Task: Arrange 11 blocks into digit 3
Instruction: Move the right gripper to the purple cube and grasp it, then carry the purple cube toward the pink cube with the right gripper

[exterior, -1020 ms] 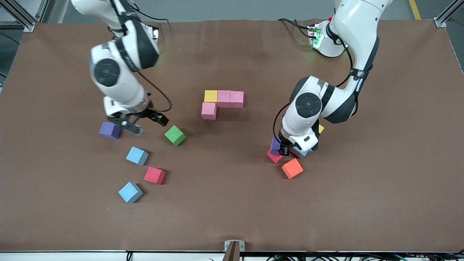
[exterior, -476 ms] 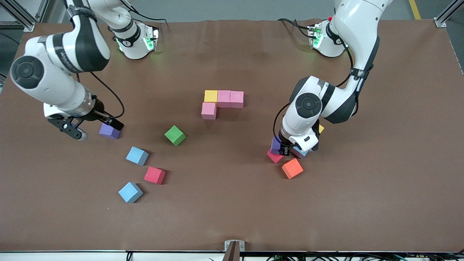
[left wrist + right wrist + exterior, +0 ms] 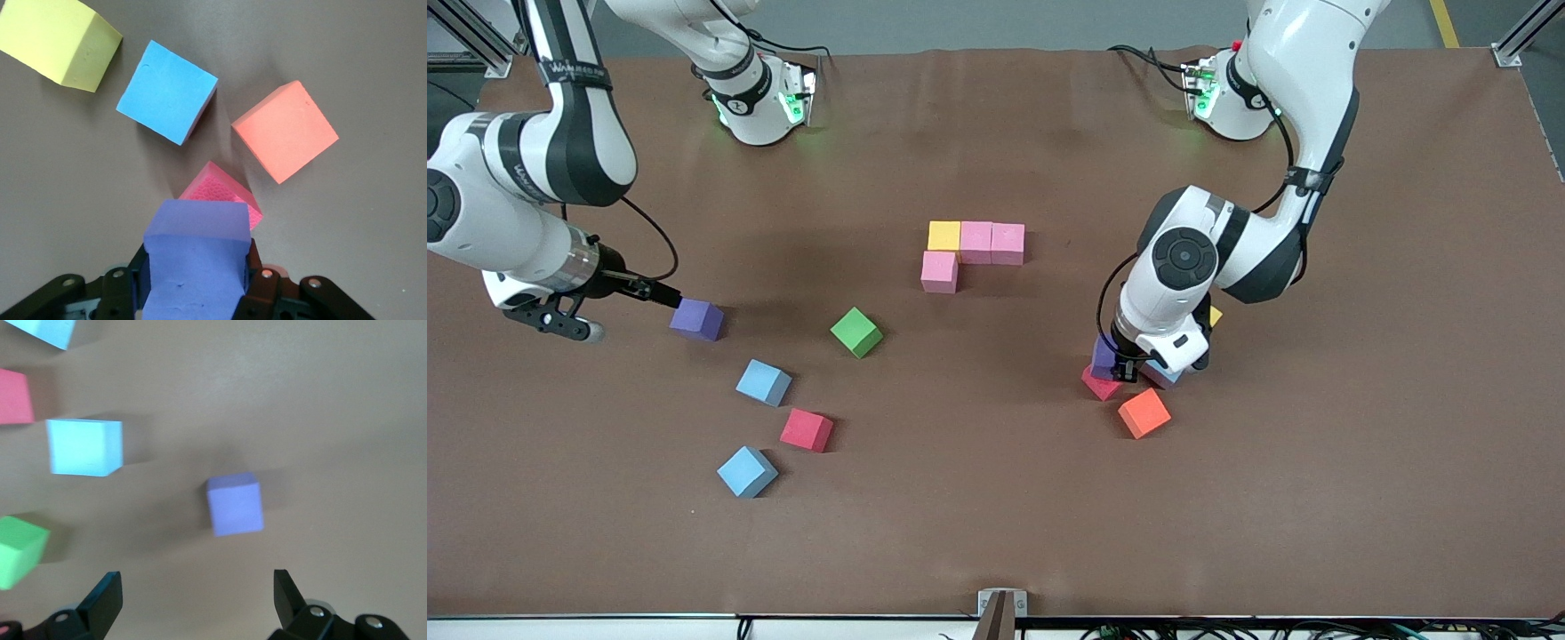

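Brown tabletop carries scattered blocks. Partial figure near middle: yellow block, 2 pink blocks in row, third pink block nearer camera under yellow.

Left pincer pinching purple block (tight), just over red block, orange block beside.

Right pincer spread wide, high beside second purple block. Green block between purple block and figure.

Left claw hemmed by red block, blue block, orange block.
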You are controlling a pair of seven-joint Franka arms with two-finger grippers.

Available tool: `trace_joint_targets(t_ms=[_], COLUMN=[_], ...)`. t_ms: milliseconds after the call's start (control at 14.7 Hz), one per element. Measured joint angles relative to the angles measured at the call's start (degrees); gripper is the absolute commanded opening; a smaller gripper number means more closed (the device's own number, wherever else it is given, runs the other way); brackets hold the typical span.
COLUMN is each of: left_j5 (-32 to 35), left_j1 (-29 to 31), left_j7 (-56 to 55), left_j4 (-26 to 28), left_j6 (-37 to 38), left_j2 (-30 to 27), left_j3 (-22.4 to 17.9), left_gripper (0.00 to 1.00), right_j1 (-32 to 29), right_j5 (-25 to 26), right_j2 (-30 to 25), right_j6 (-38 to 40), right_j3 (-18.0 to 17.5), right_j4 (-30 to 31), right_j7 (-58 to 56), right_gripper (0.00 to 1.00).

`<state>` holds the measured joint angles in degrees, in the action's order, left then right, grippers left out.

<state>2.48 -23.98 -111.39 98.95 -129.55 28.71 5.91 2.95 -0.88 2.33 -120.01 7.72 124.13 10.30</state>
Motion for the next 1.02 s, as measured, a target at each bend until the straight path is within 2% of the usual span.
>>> trace_joint_targets(t_ms=[340,680,1020], left_j5=[0.0,0.0,0.0], left_j1=[0.0,0.0,0.0], left_j7=[0.0,0.0,0.0], left_j4=[-0.6,-0.7,-0.7], left_j6=[0.8,0.9,0.9], left_j2=[0.0,0.0,0.0], left_j3=[0.0,0.0,0.0], left_gripper=[0.32,0.32,0.32], right_j1=[-2.4,-2.4,-2.4], right_j5=[0.0,0.0,0.0], right_j2=[0.1,4.4,9.2], right_j6=[-19.1,-29.1,-34.9], right_j3=[-0.1,-0.6,-0.7], right_j4=[14.2,17.8,18.1], right_j7=[-6.2,-6.5,-6.7], right_gripper=[1.0,1.0,0.97])
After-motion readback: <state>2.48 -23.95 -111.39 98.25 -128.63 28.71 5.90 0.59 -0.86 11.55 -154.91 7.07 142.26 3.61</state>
